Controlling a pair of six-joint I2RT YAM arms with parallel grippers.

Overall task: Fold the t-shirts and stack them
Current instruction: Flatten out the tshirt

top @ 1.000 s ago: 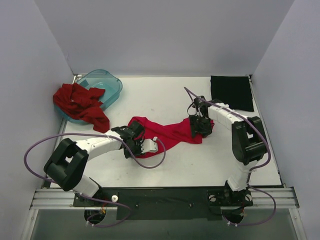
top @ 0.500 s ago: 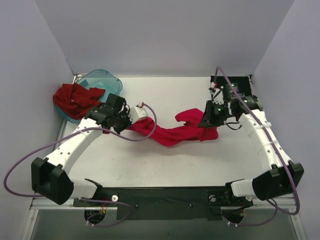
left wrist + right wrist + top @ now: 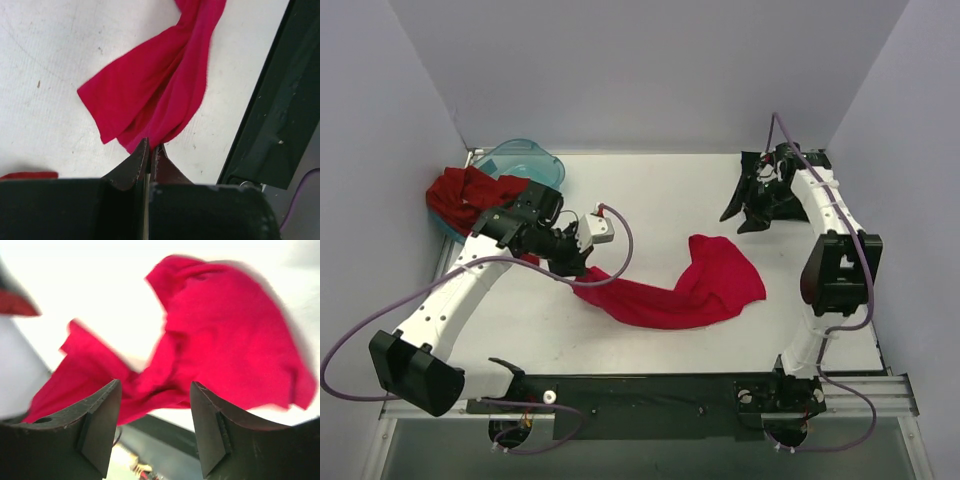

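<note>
The crimson-pink t-shirt lies unfolded and twisted across the middle of the table. My left gripper is shut on its left end; in the left wrist view the jaws pinch an edge of the cloth. My right gripper is open and empty, raised at the back right over the black t-shirt, which the arm partly hides. The right wrist view shows the open gripper above the blurred pink shirt. The brick-red t-shirt hangs crumpled over the tub's rim.
The translucent teal tub stands at the back left corner. Walls enclose the table at the back and both sides. The black base rail runs along the near edge and shows in the left wrist view.
My right gripper has let go of the pink shirt and swung up to the back right. The shirt's right end has dropped onto the table. My left gripper has risen, still holding.
</note>
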